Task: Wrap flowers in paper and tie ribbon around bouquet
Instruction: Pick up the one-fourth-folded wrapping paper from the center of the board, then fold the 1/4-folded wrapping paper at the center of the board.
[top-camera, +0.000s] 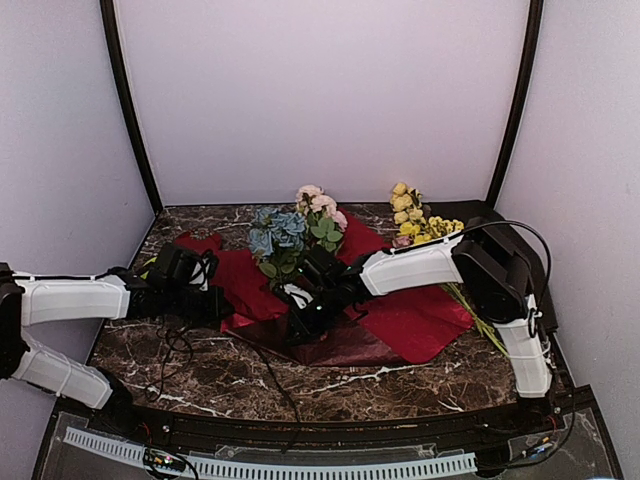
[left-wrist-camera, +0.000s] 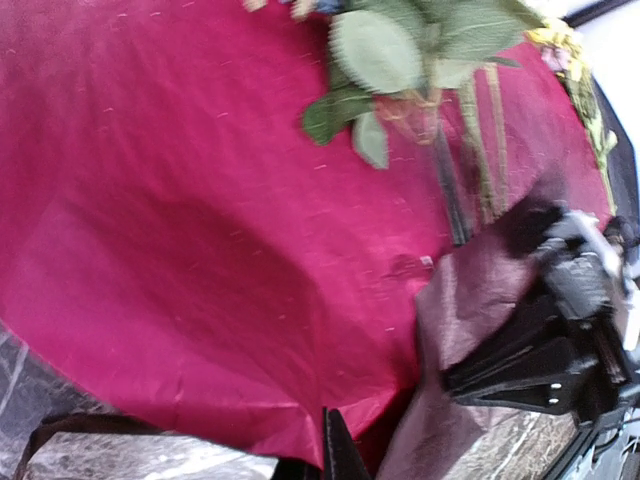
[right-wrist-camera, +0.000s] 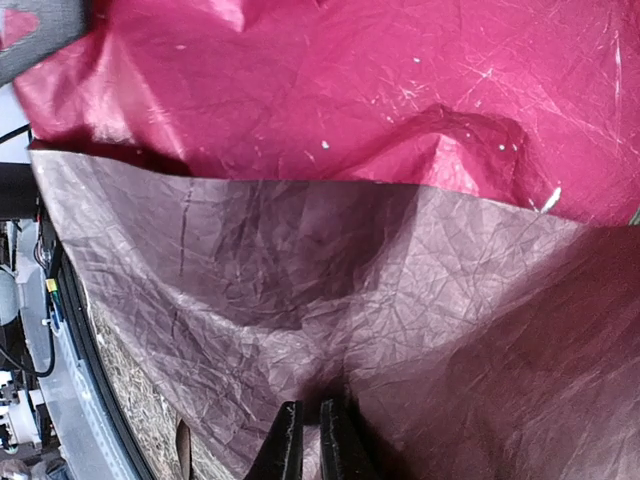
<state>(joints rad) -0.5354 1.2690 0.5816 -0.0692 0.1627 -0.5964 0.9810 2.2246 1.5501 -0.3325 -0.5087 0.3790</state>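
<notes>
As both arms reach inward over the counter (top-camera: 400, 385), the count is two grippers, one sheet of paper (top-camera: 420, 320), one bunch of flowers (top-camera: 290, 235), one ribbon (top-camera: 270, 370) and one bunch of yellow stems (top-camera: 415, 220).

Left gripper (top-camera: 225, 305): fully closed, at the paper's left edge. In its wrist view the red face of the sheet runs down to the fingertip (left-wrist-camera: 335, 450); I cannot tell whether the edge is actually pinched.

Ribbon: a thin dark strand lying loose on the counter, just in front of the paper and between the two grippers. Neither gripper touches it.

Flowers: lying on the paper with the blooms toward the far wall and the stems pointing at the right gripper.

Right gripper (right-wrist-camera: 312, 440): narrowed to a slit and clamped on a fold of the paper's near edge. The dull underside is turned up over the red face, near the stem ends.

Yellow stems: at the far right, beside the sheet.
</notes>
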